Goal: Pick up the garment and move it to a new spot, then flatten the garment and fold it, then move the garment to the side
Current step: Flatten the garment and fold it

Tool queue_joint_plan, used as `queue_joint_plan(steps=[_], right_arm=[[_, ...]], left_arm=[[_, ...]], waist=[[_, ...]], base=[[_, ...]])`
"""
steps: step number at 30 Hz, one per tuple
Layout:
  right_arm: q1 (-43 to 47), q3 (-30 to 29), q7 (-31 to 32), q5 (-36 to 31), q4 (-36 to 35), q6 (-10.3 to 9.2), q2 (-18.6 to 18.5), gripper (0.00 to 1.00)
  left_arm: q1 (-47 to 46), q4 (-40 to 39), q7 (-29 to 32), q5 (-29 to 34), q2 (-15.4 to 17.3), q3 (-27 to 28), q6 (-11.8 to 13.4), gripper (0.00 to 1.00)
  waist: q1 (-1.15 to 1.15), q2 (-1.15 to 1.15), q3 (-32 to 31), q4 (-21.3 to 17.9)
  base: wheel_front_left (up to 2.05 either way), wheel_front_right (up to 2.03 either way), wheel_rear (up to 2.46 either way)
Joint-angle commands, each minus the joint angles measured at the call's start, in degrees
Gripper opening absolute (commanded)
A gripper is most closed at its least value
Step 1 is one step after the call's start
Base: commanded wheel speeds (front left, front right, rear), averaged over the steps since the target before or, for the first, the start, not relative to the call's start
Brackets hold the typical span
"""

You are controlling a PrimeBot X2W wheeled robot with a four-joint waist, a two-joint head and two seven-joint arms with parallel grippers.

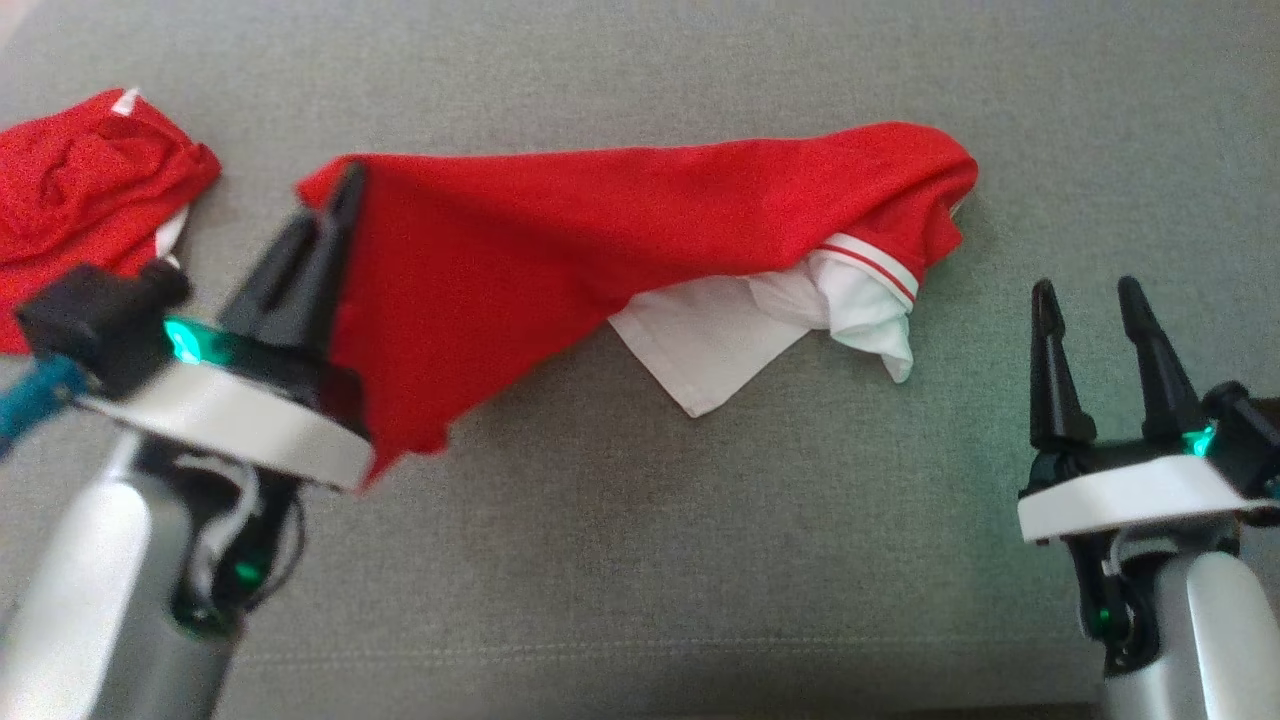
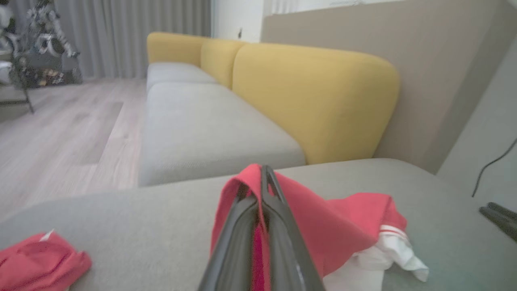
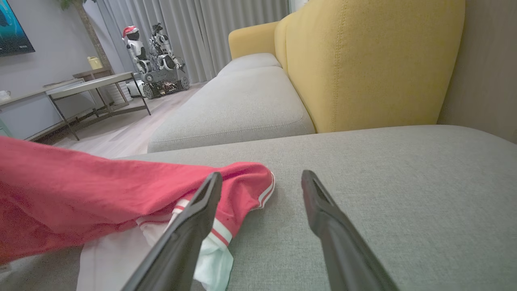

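Your left gripper (image 1: 340, 195) is clamped shut on the left corner of the red-and-white fabric garment (image 1: 620, 230), holding that edge up off the grey fabric sofa cushion (image 1: 700, 560). The garment's white end rests on the cushion. Your right gripper (image 1: 1087, 290) is wide open, near the garment's right end and gripping nothing. A crumpled red cloth (image 1: 90, 190) lies far left.
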Motion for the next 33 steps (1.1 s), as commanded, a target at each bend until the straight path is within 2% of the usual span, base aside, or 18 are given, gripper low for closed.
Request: queue_joint_plan(steps=[1,3,7,15,16,17,18,22,26,33], right_arm=[[-2.65,1.67,-0.91,0.55,-2.21,-0.04,-0.26,1.00],[-2.91,1.88,-0.96,0.59,-2.22,-0.04,-0.26,1.00],[-4.05,2.90,-1.13,0.72,-2.08,-0.04,-0.26,1.00],[-5.88,4.44,-2.03,1.19,-1.03,-0.04,-0.26,1.00],[-5.97,4.55,-2.13,1.23,-0.84,-0.04,-0.26,1.00],[-6.02,4.63,-2.24,1.26,-0.67,-0.04,-0.26,1.00],[-6.02,4.68,-2.34,1.27,-0.51,-0.04,-0.26,1.00],[-5.84,4.43,-2.47,1.04,0.00,-0.04,-0.26,1.00],[-5.47,4.17,-2.09,0.33,0.12,-0.04,-0.26,1.00],[-3.85,3.41,-0.66,-1.42,-0.38,-0.04,-0.26,1.00]], left_arm=[[-4.29,2.22,-0.24,-1.50,2.22,4.49,0.26,0.00],[-5.16,4.88,-0.58,-2.36,2.27,5.44,0.12,0.00],[-9.51,16.68,-2.19,-5.22,2.34,7.82,-1.67,0.00],[-18.19,38.72,-4.98,-6.87,2.27,8.15,-5.03,0.00],[-18.76,40.72,-5.50,-6.88,2.18,8.07,-5.22,0.11],[-19.20,42.61,-6.02,-6.91,2.05,8.10,-5.29,0.62],[-19.52,44.19,-6.63,-6.80,1.95,7.96,-5.43,1.00],[-19.19,47.71,-9.97,-5.76,1.19,6.98,-5.65,1.00],[-16.82,47.76,-14.24,-3.73,0.40,6.26,-4.16,1.00],[-8.83,38.06,-17.22,1.30,-1.28,5.61,0.24,1.00]], waist=[[0.00,0.00,1.12,-0.85],[0.00,0.00,1.53,-1.19],[0.00,0.00,3.45,-2.75],[0.00,0.00,5.98,-5.17],[0.00,0.00,6.00,-5.35],[0.00,0.00,5.98,-5.47],[0.00,0.00,5.91,-5.53],[0.00,0.00,5.09,-5.12],[0.00,0.00,3.61,-3.99],[0.00,0.00,0.26,-1.53]], base=[[0.00,0.00,0.00],[0.00,0.00,0.00],[0.00,0.00,0.00],[0.00,0.00,0.00],[0.00,0.00,0.00],[0.00,0.00,0.00],[0.00,0.00,0.00],[0.00,0.00,0.00],[0.00,0.00,0.00],[0.00,0.00,0.00]])
